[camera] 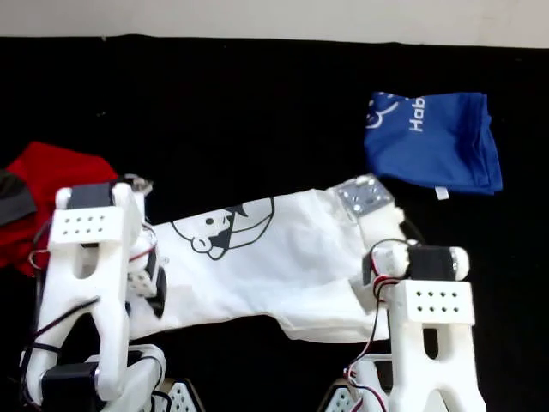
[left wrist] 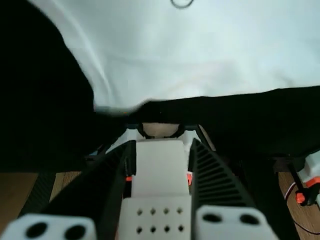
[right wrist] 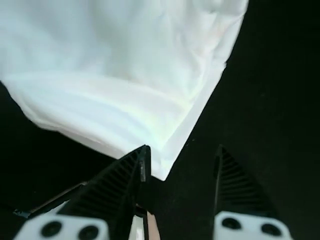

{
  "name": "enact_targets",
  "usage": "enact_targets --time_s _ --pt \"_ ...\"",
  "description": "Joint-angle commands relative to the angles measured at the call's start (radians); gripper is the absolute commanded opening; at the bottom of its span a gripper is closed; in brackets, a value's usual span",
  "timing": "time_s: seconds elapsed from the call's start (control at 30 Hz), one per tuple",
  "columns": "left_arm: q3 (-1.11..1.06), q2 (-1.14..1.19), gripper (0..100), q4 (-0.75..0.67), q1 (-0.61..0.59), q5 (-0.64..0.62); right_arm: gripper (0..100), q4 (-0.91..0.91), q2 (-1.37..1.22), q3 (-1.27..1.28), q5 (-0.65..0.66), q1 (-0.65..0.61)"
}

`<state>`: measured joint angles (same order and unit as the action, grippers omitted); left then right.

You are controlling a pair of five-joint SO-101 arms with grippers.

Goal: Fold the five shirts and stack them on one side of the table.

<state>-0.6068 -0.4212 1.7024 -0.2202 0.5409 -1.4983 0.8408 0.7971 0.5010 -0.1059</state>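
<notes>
A white shirt (camera: 257, 266) with a black printed figure lies spread and creased across the middle of the black table (camera: 257, 103). A folded blue shirt (camera: 433, 142) rests at the back right. A red shirt (camera: 56, 176) with a grey part is bunched at the left edge. My left gripper (left wrist: 162, 142) stands open just off the white shirt's hem (left wrist: 150, 102), with nothing between its fingers. My right gripper (right wrist: 182, 148) is open over a corner of the white shirt (right wrist: 125, 100); that corner's tip lies beside one finger (right wrist: 137, 170).
The small grey perforated plate (camera: 364, 196) on my right arm's wrist is above the white shirt's far right corner. Both arm bodies (camera: 90, 283) (camera: 429, 326) stand at the table's near edge. A pale wall strip (camera: 274, 17) runs behind the table. Bare black cloth stretches along the back.
</notes>
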Motion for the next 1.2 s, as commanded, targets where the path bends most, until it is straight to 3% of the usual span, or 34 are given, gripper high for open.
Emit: enact_targets --time_s 0.0,0.1,0.2,0.43,0.67,0.93,1.17 --pt "0.182 -0.027 19 0.044 0.005 0.006 20.6 0.007 0.015 -0.145 0.006 0.01" --pt "0.291 -0.018 18 0.037 0.007 0.002 17.0 0.133 0.005 -0.168 0.006 -0.002" --pt "0.289 -0.015 2 -0.091 0.008 -0.012 0.2 0.237 -0.073 -0.166 0.003 -0.062" --pt "0.128 0.15 1 -0.35 0.007 -0.043 5.3 0.433 -0.483 -0.265 -0.172 -0.163" --pt "0.173 0.417 1 -0.473 -0.016 -0.043 5.2 0.536 -0.9 -0.479 -0.186 -0.165" --pt "0.582 0.789 1 -0.362 -0.119 -0.044 5.2 0.538 -1.274 -0.817 -0.186 -0.044" --pt "1.121 1.109 1 -0.071 -0.117 -0.104 5.2 0.384 -1.377 -1.049 -0.189 -0.036"
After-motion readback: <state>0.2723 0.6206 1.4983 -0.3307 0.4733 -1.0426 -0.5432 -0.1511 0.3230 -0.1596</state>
